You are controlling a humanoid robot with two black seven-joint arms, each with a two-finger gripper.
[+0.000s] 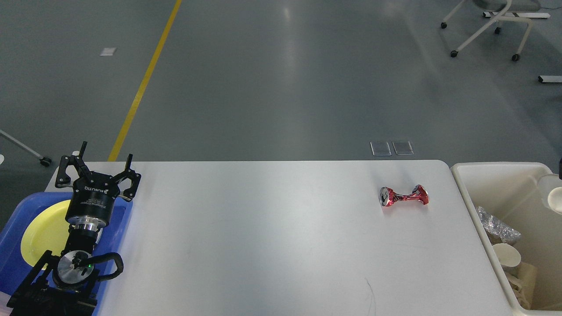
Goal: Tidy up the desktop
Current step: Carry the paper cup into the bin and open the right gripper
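One gripper in view: left gripper (97, 169), fingers standing spread and empty, hovering over the blue tray (118, 228) at the desktop's (263, 237) left edge.
Right gripper: lying out of frame.
Crushed can (403, 195): resting near the right edge beside the bin (465, 175); wide bare surface lying between.

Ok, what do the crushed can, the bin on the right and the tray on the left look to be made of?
Crushed can: thin metal, probably aluminium; glossy red print, silvery end, pinched and twisted at the waist.
Bin: cream-white plastic by its look; smooth, matte, thick rounded rim.
Tray: blue plastic, seemingly moulded; smooth, slightly shiny, rounded edge. It holds a yellow plate.
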